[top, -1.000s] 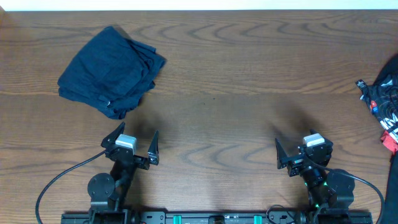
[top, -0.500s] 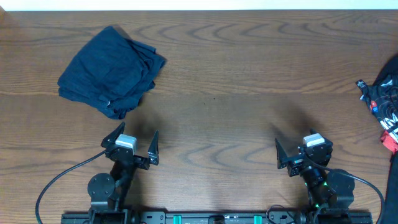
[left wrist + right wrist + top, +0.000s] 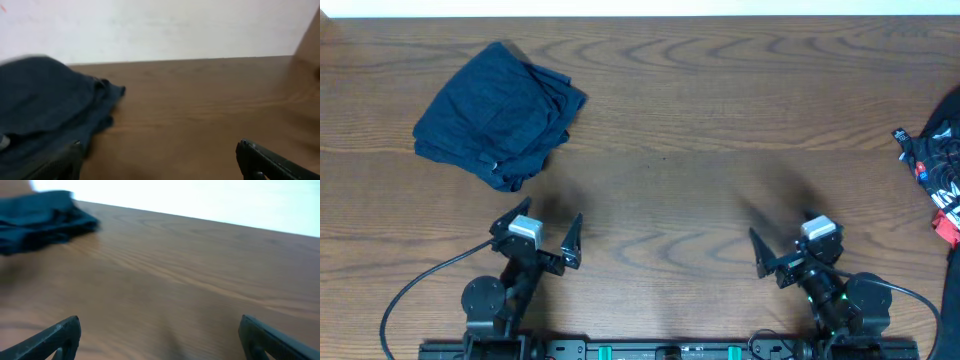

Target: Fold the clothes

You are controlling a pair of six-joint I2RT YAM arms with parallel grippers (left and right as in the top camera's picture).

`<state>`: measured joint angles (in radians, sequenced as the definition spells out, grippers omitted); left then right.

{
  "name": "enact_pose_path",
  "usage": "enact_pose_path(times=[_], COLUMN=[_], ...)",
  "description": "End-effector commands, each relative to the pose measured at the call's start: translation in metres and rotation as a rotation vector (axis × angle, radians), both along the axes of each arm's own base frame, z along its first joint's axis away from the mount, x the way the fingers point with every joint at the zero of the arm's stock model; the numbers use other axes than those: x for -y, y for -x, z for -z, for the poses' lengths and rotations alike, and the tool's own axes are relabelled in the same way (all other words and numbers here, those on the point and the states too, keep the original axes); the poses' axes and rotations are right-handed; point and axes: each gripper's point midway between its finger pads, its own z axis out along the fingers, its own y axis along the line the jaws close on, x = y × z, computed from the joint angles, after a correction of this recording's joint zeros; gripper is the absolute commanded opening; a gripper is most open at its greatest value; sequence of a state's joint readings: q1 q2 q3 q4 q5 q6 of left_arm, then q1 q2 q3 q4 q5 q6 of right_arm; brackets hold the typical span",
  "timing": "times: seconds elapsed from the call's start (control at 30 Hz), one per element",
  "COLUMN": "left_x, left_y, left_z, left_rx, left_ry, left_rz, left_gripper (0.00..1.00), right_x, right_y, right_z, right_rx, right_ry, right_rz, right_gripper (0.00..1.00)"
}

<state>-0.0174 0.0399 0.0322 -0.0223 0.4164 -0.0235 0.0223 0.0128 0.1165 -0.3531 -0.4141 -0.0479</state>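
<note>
While left claw (image 3: 539, 226), right claw (image 3: 798, 246) gape empty | jersey (image 3: 940, 165) rightmost | blue cloth (image 3: 498, 115) far-left

we can read no text, number or brand anywhere. the black jersey (image 3: 938, 165) at the right edge of the overhead view shows bits of white lettering and red marks, but they are cut off and too small for us to make out. the small pale tag (image 3: 492, 166) on the folded dark blue cloth (image 3: 495, 105) is unreadable too.
</note>
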Motion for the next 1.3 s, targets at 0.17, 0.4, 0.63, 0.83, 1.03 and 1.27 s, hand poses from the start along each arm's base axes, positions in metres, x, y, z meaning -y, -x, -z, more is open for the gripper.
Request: enact_pose_path(times=[0.17, 0.4, 0.63, 0.83, 1.03, 1.27], left_x=[0.013, 0.039, 0.025, -0.001, -0.001, 0.000], left_y=[0.004, 0.015, 0.010, -0.001, -0.026, -0.058], left_z=[0.048, 0.021, -0.060, -0.091, -0.105, -0.131], left_rx=[-0.249, -0.243, -0.138, -0.284, -0.508, -0.768], left_ry=[0.120, 0.152, 0.112, 0.058, -0.011, -0.028], left_rz=[0.055, 0.228, 0.140, -0.028, -0.014, -0.008], left_gripper=[0.98, 0.98, 0.98, 0.98, 0.98, 0.98], right_x=[-0.025, -0.022, -0.002, 0.011, 0.021, -0.011], right_y=[0.015, 0.013, 0.010, 0.001, -0.037, -0.092], right_z=[-0.002, -0.007, -0.064, -0.083, -0.087, -0.114], right_rx=[-0.031, -0.018, 0.036, -0.174, -0.469, -0.664], right_ry=[-0.092, -0.086, -0.131, -0.142, -0.051, -0.036], right_rz=[-0.157, -0.131, 0.012, 0.113, 0.173, -0.052], right_gripper=[0.99, 0.99, 0.99, 0.99, 0.99, 0.99])
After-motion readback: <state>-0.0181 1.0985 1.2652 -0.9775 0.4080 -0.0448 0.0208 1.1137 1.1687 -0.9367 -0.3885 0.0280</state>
